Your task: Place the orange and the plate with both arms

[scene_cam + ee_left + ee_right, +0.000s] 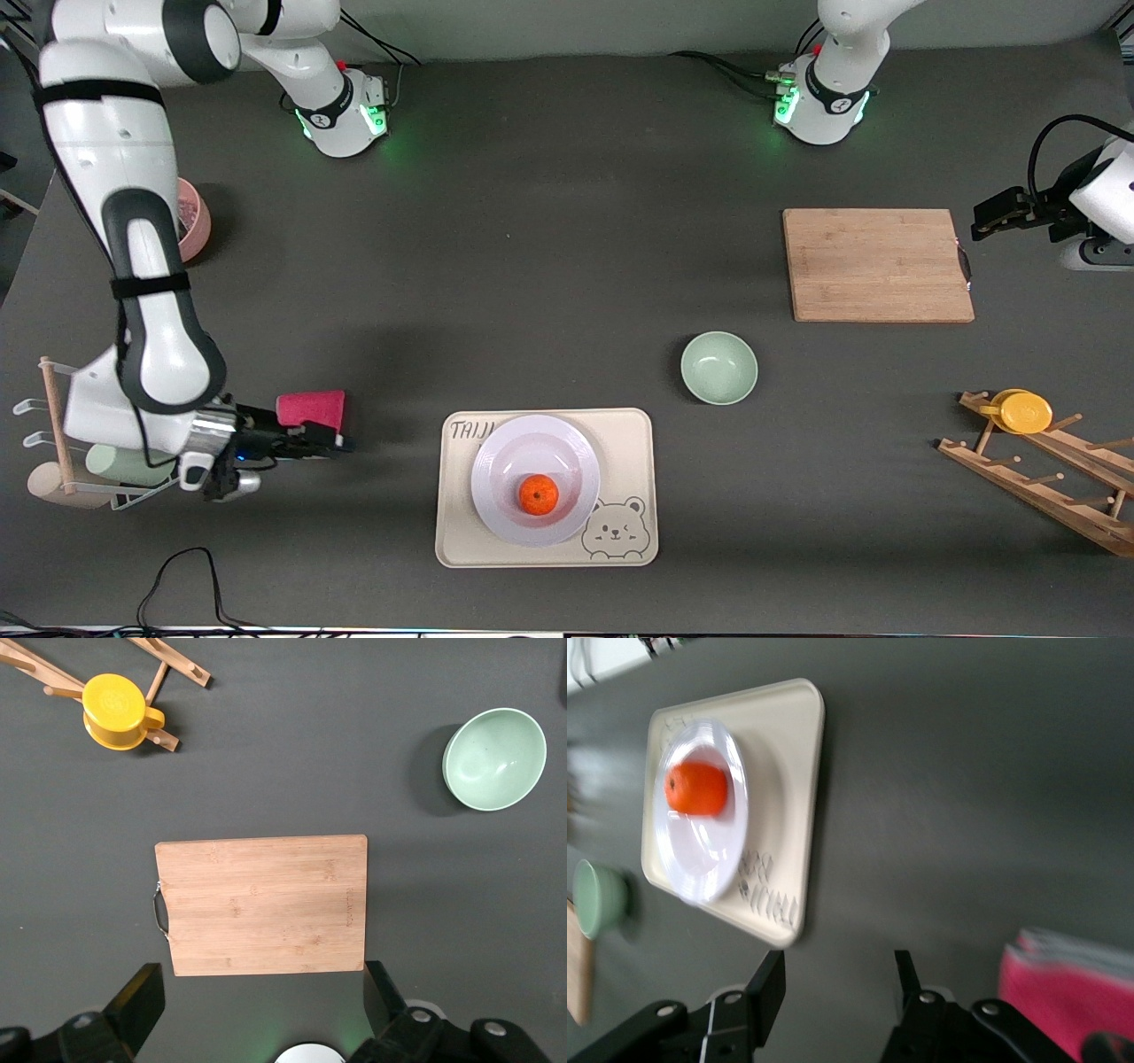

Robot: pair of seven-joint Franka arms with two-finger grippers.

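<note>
The orange [539, 494] [696, 788] lies in the well of the pale lavender plate [532, 447] [700, 859]. The plate rests on a cream bear tray [631, 443] [788, 753] near the front camera. My right gripper [341, 440] [837, 979] is open and holds nothing. It hangs low over bare table, apart from the tray, toward the right arm's end. My left gripper [982, 221] [261, 992] is open and empty and waits up in the air by the cutting board's edge at the left arm's end.
A pink block [312, 409] [1063, 992] lies beside the right gripper. A mint-green bowl [718, 367] [493, 758] and a wooden cutting board [877, 264] [261, 904] sit toward the left arm's end. A yellow cup [1023, 411] [115, 711] rests on a wooden rack [1045, 487]. A cup stand [55, 425] and pink bowl [193, 226] flank the right arm.
</note>
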